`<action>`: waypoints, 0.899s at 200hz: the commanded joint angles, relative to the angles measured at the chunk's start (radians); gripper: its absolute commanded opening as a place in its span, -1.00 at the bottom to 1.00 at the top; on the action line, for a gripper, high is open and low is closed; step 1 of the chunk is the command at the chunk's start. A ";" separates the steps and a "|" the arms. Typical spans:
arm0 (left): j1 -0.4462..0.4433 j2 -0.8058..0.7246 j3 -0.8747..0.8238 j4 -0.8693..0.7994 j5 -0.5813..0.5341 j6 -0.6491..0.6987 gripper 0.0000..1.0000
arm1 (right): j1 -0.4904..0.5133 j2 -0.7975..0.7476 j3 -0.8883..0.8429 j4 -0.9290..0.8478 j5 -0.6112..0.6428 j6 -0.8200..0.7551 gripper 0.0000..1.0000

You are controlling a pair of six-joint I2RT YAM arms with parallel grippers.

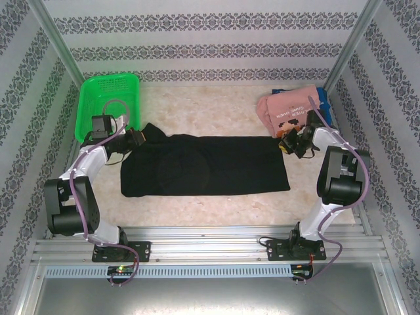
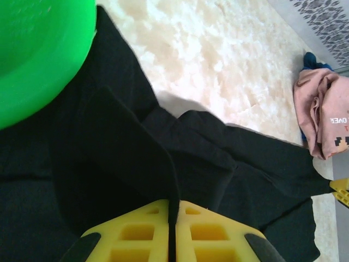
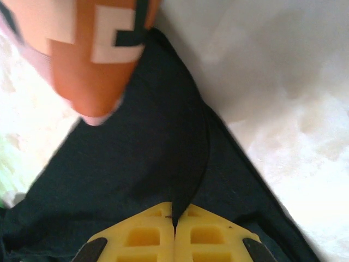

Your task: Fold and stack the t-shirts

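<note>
Left gripper (image 2: pixel 172 232) is pinching a ridge of the black shirt (image 1: pixel 203 164) at its left end. Right gripper (image 3: pixel 174 229) is clamping its right end, probably stretching it flat for a fold. Pink shirt (image 1: pixel 289 108) is lying just beyond that right end, already folded and stacked on the blue one.

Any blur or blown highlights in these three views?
Top external: evenly lit, sharp; black t-shirt reads as a flat dark patch. Left wrist: green basket soft, near the lens. Right wrist: pink t-shirt blurred, table washed out.
</note>
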 commanded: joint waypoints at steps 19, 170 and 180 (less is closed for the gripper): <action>-0.005 -0.040 -0.048 0.023 -0.017 -0.026 -0.81 | 0.004 -0.030 -0.045 -0.001 0.028 -0.029 -1.00; -0.009 -0.086 -0.153 -0.047 -0.121 0.001 -0.82 | -0.029 -0.015 -0.107 -0.022 0.107 -0.081 -0.98; -0.008 -0.089 -0.161 -0.048 -0.124 -0.001 -0.82 | -0.032 -0.017 -0.114 -0.023 0.113 -0.081 -0.98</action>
